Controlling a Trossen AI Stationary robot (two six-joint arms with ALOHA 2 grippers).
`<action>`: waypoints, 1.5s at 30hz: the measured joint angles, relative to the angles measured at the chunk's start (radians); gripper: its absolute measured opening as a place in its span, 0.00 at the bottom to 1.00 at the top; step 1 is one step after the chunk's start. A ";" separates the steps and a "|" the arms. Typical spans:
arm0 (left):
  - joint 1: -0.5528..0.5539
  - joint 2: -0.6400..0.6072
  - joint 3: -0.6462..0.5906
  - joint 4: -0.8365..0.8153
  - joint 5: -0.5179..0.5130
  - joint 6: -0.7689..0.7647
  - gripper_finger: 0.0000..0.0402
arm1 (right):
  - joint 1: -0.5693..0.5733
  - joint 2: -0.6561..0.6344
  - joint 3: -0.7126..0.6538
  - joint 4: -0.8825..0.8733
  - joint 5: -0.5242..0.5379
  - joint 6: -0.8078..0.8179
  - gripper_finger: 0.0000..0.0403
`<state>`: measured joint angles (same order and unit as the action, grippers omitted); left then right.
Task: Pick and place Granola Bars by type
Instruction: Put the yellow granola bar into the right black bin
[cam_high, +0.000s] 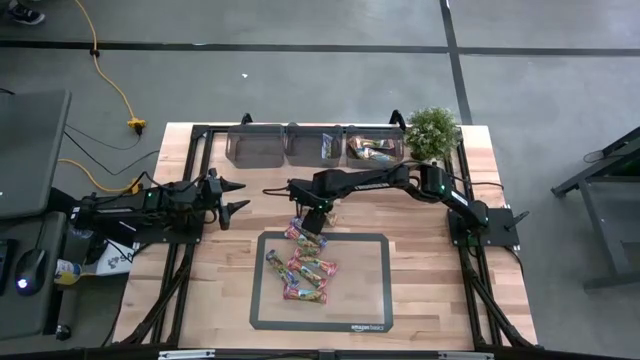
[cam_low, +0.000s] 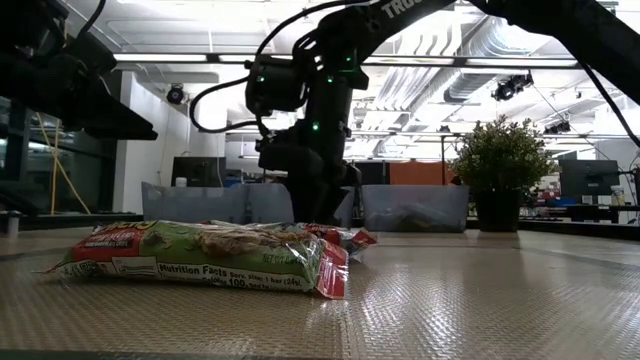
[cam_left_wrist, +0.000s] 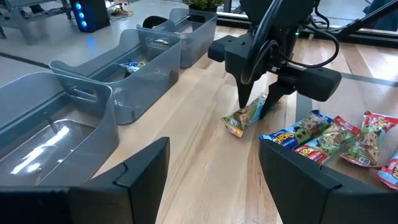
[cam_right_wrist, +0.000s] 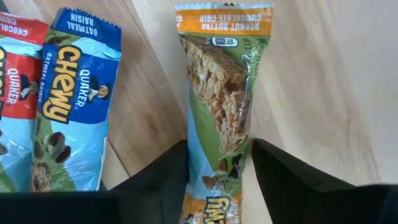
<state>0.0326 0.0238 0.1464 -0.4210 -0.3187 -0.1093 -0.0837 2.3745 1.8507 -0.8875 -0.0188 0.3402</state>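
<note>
Pale wooden tabletop (cam_high: 430, 250) carries everything, with a grey-bordered mat (cam_high: 375, 300) near its front edge and three translucent bins (cam_high: 255, 146) along the back. Going left to right: my left gripper (cam_high: 235, 196) waits at the table's left side, fingers spread wide and holding nothing, clear of the work. My right gripper (cam_right_wrist: 214, 180) reaches down just behind the mat, its two dark fingers (cam_right_wrist: 165, 177) straddling a green peanut-butter granola bar (cam_right_wrist: 221, 93) that lies on the bare wood. The fingers are partly open, close on either side of the wrapper; I judge the grip not yet firm. Beside it lies a blue oatmeal-raisin bar (cam_right_wrist: 71, 99), close enough to be nudged. More bars (cam_high: 305, 275) sit heaped on the mat. A potted plant (cam_high: 432, 132) stands at the far right, beside the last bin.
</note>
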 joint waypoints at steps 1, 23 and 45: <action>0.000 0.000 0.000 0.000 0.000 0.000 0.60 | 0.000 0.000 0.000 0.000 0.000 0.000 0.40; 0.000 0.000 0.000 0.000 0.000 0.000 0.60 | 0.001 -0.011 -0.002 -0.005 0.038 0.001 0.20; 0.000 0.000 0.000 0.000 0.002 0.000 0.60 | -0.006 -0.110 -0.002 0.098 -0.030 -0.002 0.18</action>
<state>0.0322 0.0238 0.1463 -0.4210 -0.3171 -0.1097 -0.0900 2.2642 1.8488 -0.7899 -0.0489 0.3378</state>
